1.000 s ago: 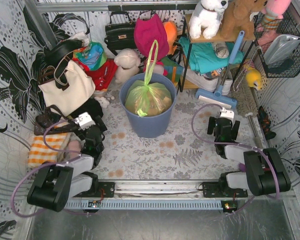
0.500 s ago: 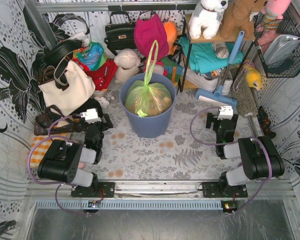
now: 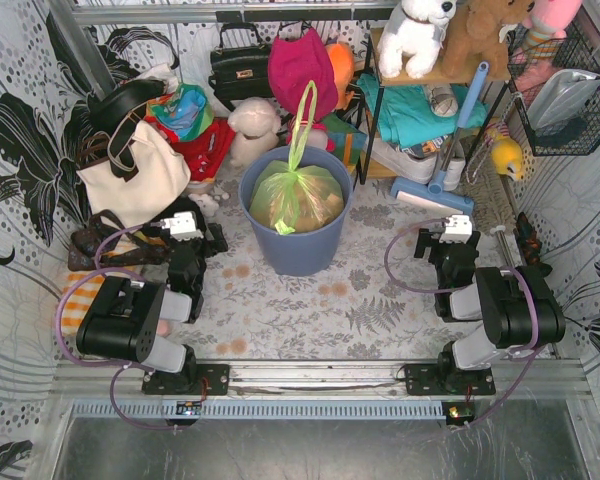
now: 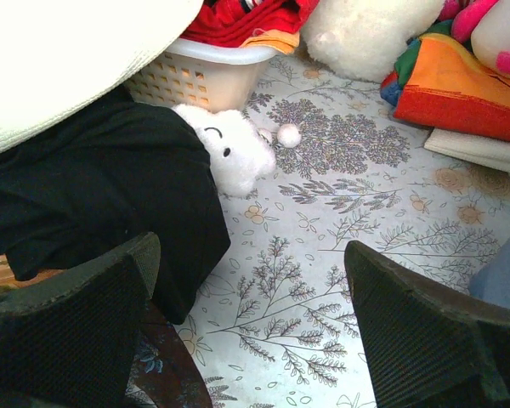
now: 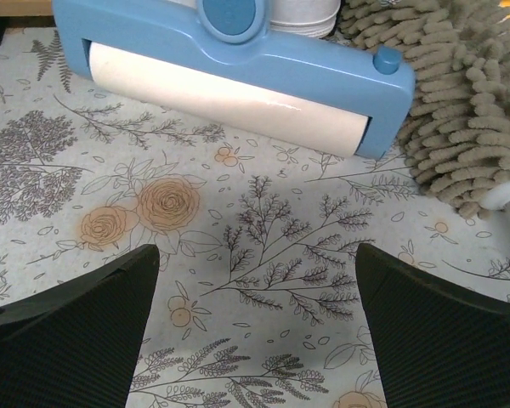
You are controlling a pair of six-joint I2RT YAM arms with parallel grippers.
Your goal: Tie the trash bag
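While left gripper gapes, trash bag lies apart.

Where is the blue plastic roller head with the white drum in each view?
Top external: blue plastic roller head right of the blue-grey round plastic bin.
Left wrist: not in it.
Right wrist: across the top.
Shared landmark: the grey floral-print cloth, in all three views.
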